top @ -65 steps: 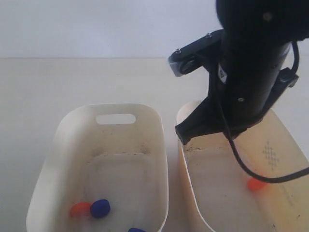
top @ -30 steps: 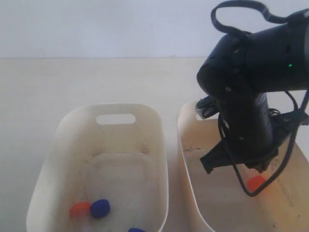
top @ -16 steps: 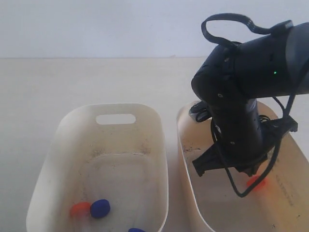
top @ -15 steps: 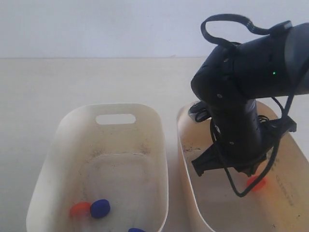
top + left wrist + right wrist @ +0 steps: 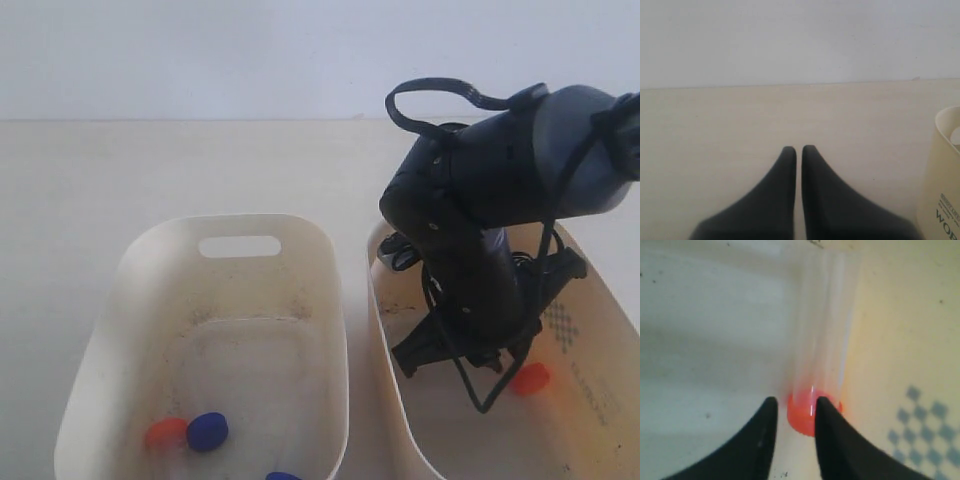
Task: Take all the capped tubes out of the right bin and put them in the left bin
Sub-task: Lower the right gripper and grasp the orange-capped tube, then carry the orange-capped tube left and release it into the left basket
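Observation:
The right bin [image 5: 590,300] shows its diamond dot pattern [image 5: 562,325] on the inner wall. One capped tube lies in it, orange-red cap [image 5: 530,378] toward me. In the right wrist view its clear body [image 5: 824,320] runs away from the cap [image 5: 801,419]. My right gripper [image 5: 795,407] is open, low in this bin, its fingertips at the cap, one finger overlapping it. The left bin [image 5: 140,270] holds an orange-red cap [image 5: 165,433] and two blue caps [image 5: 207,430] [image 5: 283,477]; their clear bodies barely show. My left gripper [image 5: 799,150] is shut and empty over bare table.
The black right arm [image 5: 470,230] with its cable loop fills the far half of the right bin and hides part of its floor. The two bins stand side by side, walls almost touching. A cream tub wall [image 5: 942,170] with printed letters shows beside the left gripper.
The right arm has dropped into the right bin, bringing its gripper down to the orange-capped tube. The caps in the left bin have not moved.

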Robot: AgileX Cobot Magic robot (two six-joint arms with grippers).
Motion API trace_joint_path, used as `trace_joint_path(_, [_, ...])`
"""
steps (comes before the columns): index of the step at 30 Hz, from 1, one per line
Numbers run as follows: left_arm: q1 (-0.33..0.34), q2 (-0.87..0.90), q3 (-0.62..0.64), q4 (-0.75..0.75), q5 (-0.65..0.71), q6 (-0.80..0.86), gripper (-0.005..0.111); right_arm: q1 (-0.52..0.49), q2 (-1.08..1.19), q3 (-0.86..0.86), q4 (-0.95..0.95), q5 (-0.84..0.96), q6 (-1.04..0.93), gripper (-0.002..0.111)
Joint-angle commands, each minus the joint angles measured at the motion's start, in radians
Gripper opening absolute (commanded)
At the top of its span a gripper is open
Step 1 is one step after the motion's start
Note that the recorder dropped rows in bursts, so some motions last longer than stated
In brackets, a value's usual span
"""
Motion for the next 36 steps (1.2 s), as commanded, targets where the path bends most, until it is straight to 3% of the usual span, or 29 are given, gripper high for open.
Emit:
trace_joint_path(1, [0.001,-0.003,-0.003,0.002,-0.006,-0.007,0.004,-0.002,-0.002,-0.003,-0.012,-0.016,-0.014,0.065])
trace_joint_path(3, [0.001,-0.003,-0.003,0.002,-0.006,-0.007,0.004,-0.002,-0.002,-0.003,-0.012,-0.023,-0.011,0.084])
trace_joint_path(5, [0.001,-0.003,-0.003,0.002,-0.006,-0.007,0.004,-0.002,-0.002,-0.003,-0.012,-0.037,-0.008,0.092])
trace_joint_path(25, [0.001,-0.003,-0.003,0.002,-0.006,-0.007,0.004,-0.004,0.096,-0.001,-0.001,-0.129,0.022,0.088])
trace_joint_path(27, [0.001,-0.003,-0.003,0.002,-0.006,-0.007,0.004,-0.004,0.112,-0.001,0.022,-0.152,0.020,0.076])
trace_joint_path(33, [0.001,-0.003,-0.003,0.002,-0.006,-0.007,0.004,-0.004,0.119,-0.001,0.058,-0.206,0.041,0.015])
trace_joint_path(35, [0.001,-0.003,-0.003,0.002,-0.006,-0.007,0.004,-0.004,0.121,-0.001,0.058,-0.206,0.041,0.000])
trace_joint_path(36, [0.001,-0.003,-0.003,0.002,-0.006,-0.007,0.004,-0.004,0.121,-0.001,0.060,-0.206,0.038,0.000])
